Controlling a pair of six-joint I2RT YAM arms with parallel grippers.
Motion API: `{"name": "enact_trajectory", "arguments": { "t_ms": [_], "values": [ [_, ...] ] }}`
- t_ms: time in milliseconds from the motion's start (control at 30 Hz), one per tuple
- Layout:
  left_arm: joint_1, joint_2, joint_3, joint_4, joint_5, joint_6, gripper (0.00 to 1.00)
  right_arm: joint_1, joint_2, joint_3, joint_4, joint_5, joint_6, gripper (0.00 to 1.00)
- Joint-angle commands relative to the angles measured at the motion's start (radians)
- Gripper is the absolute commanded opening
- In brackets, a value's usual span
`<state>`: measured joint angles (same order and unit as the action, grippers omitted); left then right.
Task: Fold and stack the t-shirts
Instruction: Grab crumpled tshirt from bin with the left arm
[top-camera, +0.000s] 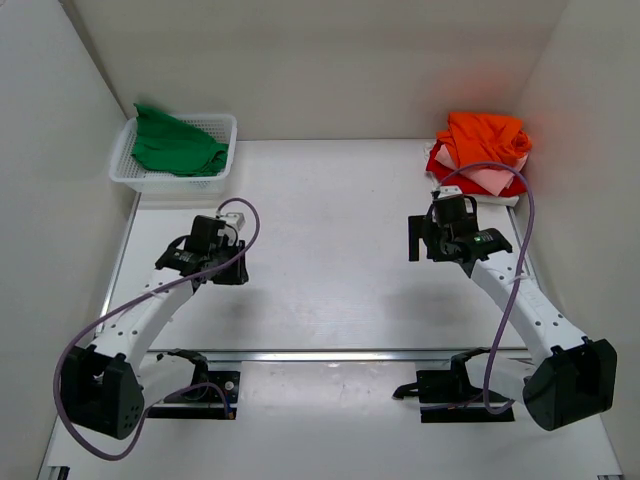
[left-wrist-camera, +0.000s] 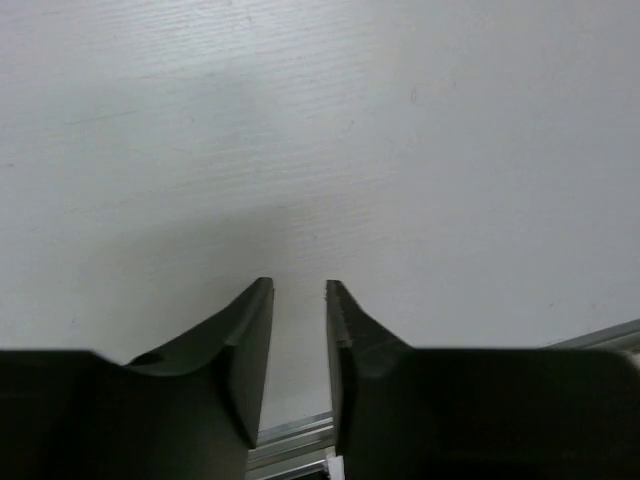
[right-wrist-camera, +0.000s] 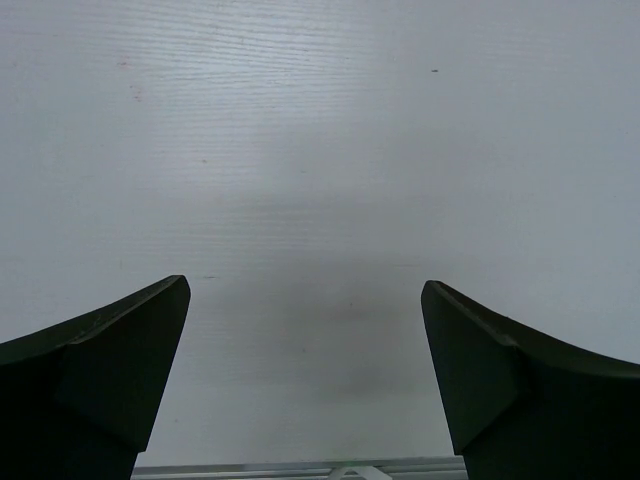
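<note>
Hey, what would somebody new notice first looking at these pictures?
The green t-shirt bunched in the white basket at the far left corner, and the orange t-shirt lying on the pink t-shirt and red t-shirt at the far right. Between them, over the table, the left hand is barely open and the right hand wide open, both holding nothing.

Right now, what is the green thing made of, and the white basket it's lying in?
The green t-shirt looks like soft, matte cloth, since it slumps in loose folds and creases. The basket looks like stiff white plastic: its walls are a regular grid of small holes and its rim stays straight. The pictures don't show whether the plastic is shiny.
</note>
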<state>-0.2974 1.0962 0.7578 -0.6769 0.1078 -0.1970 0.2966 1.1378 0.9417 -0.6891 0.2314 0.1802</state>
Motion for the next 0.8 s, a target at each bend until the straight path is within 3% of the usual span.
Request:
{"name": "enact_trajectory", "arguments": {
  "t_ms": [0,67,133,233,300,367,433,500,600,633,667,767],
  "values": [
    [0.047,-0.027,0.069,-0.012,0.001,0.022,0.41,0.022,0.003,0.022,0.019,-0.018,-0.004,1.0],
    [0.024,-0.073,0.098,-0.015,-0.022,0.027,0.47,0.039,0.005,0.019,0.019,-0.017,0.002,0.99],
    [-0.011,-0.174,0.086,0.025,-0.013,0.073,0.58,0.038,0.002,-0.001,0.022,-0.026,0.007,1.0],
    [0.021,-0.297,0.052,0.156,0.01,0.016,0.35,0.027,-0.007,-0.009,0.045,-0.061,0.005,0.99],
    [0.033,-0.289,0.075,0.192,-0.009,0.011,0.27,0.016,0.002,0.0,0.052,-0.081,0.005,0.99],
    [0.058,-0.237,0.11,0.267,-0.049,-0.005,0.28,0.021,0.017,0.008,0.065,-0.101,0.018,0.99],
    [0.114,-0.129,0.149,0.357,-0.132,-0.033,0.18,0.027,0.04,0.02,0.076,-0.139,0.016,1.0],
    [0.2,0.023,0.265,0.395,-0.152,-0.07,0.0,0.033,0.063,0.038,0.088,-0.158,0.025,0.99],
    [0.293,0.339,0.625,0.35,-0.108,-0.091,0.0,0.03,0.12,0.066,0.105,-0.208,0.024,0.99],
    [0.297,0.438,0.665,0.352,-0.131,-0.085,0.01,0.021,0.132,0.081,0.109,-0.224,0.022,0.99],
    [0.291,0.506,0.716,0.396,-0.184,-0.075,0.27,0.013,0.151,0.097,0.111,-0.248,0.025,0.99],
    [0.29,0.731,0.921,0.4,-0.244,-0.035,0.26,-0.001,0.198,0.134,0.114,-0.282,0.024,0.99]
  ]
}}
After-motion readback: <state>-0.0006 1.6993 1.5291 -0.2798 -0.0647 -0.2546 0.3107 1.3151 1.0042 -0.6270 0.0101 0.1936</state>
